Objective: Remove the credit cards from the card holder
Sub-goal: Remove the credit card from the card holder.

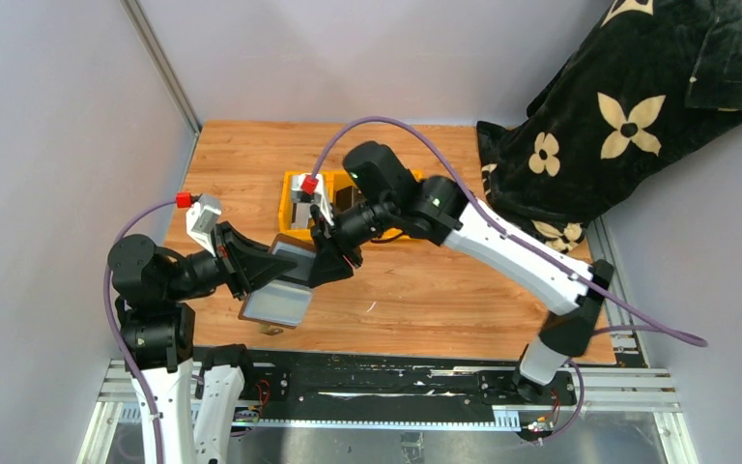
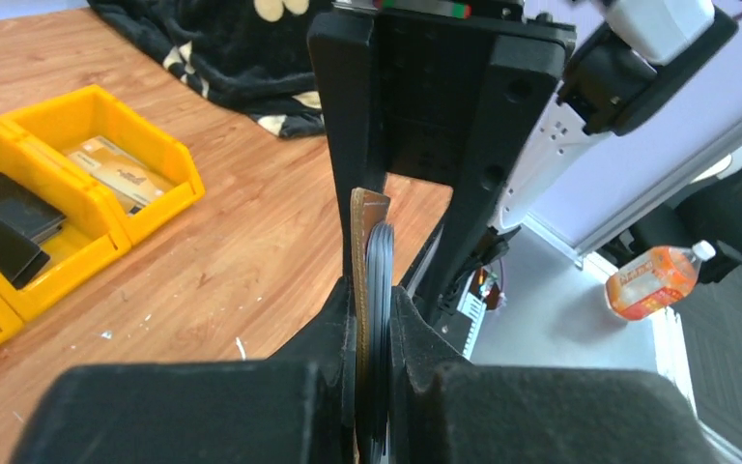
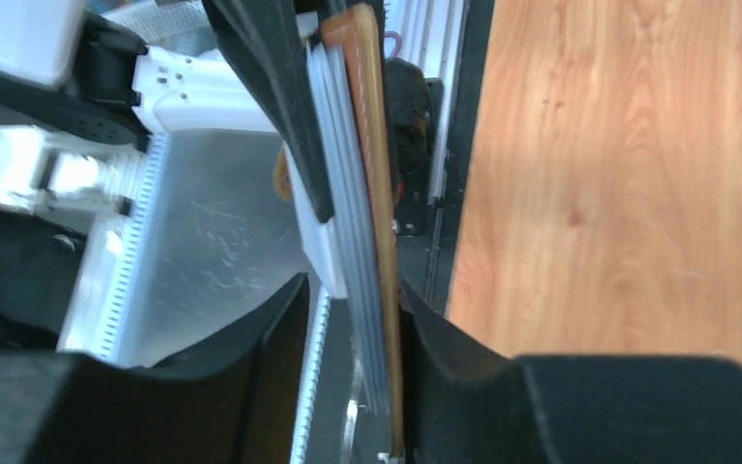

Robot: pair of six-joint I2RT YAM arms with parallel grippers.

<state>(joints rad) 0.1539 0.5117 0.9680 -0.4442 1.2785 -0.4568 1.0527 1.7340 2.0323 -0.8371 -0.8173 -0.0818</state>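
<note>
Left arm (image 1: 155,280) sits low at the left of the top view, elbow folded, wrist pointing right. We note the left gripper (image 2: 372,300) clamped on the card holder (image 2: 365,227), both fingers against it. Right arm (image 1: 512,251) runs from lower right up to centre, wrist angled down-left. Right gripper (image 3: 353,290) straddles the holder, jaws apart: one finger touches the leather, the other stands clear.

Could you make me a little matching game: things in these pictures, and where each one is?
Things:
1 card holder
2 yellow bins
3 flowered black blanket
4 orange bottle

Places:
a far right corner of the table
b off the table, standing upright
c clamped in the left gripper
d middle of the table

Pairs: 1-c, 2-d, 3-a, 4-b
</note>
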